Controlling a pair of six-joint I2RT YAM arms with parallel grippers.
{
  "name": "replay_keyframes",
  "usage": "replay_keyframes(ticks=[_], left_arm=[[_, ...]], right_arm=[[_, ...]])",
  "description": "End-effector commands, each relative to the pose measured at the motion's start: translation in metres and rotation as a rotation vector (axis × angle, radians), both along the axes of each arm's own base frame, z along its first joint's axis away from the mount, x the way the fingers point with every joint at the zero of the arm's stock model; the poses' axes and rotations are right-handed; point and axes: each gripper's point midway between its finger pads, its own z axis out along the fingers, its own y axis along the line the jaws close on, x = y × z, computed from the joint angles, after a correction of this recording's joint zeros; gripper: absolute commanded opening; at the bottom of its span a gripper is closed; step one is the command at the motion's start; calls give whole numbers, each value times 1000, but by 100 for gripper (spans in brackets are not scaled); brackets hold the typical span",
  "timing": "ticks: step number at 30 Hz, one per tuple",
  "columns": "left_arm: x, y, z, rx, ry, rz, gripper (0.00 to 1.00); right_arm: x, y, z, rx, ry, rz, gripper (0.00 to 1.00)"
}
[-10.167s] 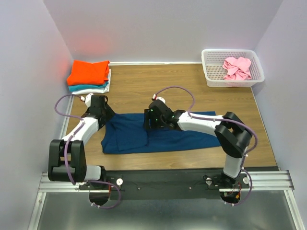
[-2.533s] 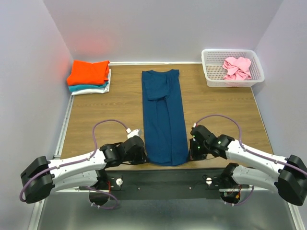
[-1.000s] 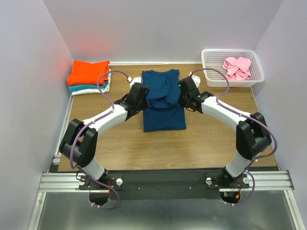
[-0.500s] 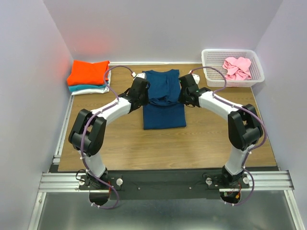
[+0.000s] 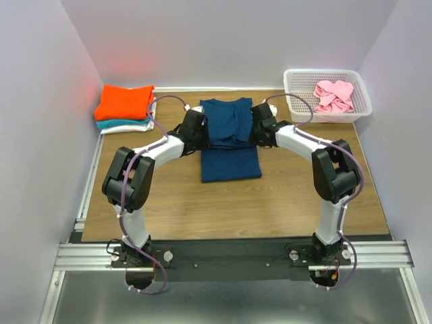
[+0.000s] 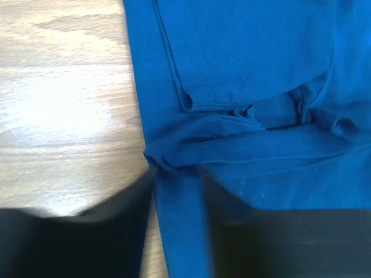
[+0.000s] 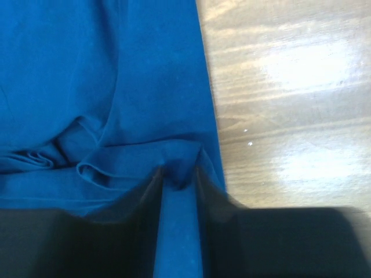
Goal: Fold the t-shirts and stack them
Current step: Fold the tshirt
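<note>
Light-brown wood-grain desk (image 5: 182,202), bright glare patches on it in both wrist views. Plain pale lavender-grey walls on 3 sides: left wall (image 5: 40,135), far wall (image 5: 223,40), right wall (image 5: 405,101). Reddish tint on left wall nr far-left corner. Alu rail (image 5: 74,255) along near edge, grey metal sheet (image 5: 229,300) below.
</note>
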Motion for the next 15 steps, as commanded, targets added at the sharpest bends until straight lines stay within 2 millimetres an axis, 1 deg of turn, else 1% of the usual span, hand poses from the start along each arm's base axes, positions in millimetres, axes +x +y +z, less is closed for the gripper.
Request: replay_keyframes(ticks=[1, 2, 4, 5, 6, 7, 8, 9, 10, 11, 12, 13, 15], left_arm=[[15, -12, 23, -45, -64, -46, 64], [16, -13, 31, -57, -84, -52, 73], [16, -14, 43, -67, -111, -62, 87], [11, -19, 47, -94, -111, -90, 92], [10, -19, 63, -111, -143, -89, 92], [6, -17, 73, -120, -165, -87, 98], [2, -15, 75, -123, -168, -82, 98], [-1, -13, 80, -128, -178, -78, 98], [-9, -8, 74, -129, -161, -65, 98], [-14, -6, 87, -145, -190, -60, 98], [-19, -3, 89, -154, -194, -51, 98], [-30, 2, 91, -170, -200, -37, 98], [-43, 8, 91, -188, -206, -23, 98]], right_arm=[[13, 4, 9, 17, -26, 28, 48], [13, 3, 10, 16, -31, 32, 59], [13, 3, 17, 19, -42, 32, 71], [12, 4, 26, 34, -56, 39, 74], [11, 6, 32, 45, -64, 46, 77], [6, 7, 40, 64, -72, 61, 90], [3, 8, 44, 74, -74, 69, 98], [-1, 9, 47, 85, -76, 77, 100], [-9, 10, 43, 99, -59, 100, 100], [-15, 13, 54, 122, -73, 117, 100], [-20, 15, 53, 136, -68, 135, 100], [-29, 20, 51, 159, -59, 172, 100], [-46, 37, 52, 193, -52, 256, 100]])
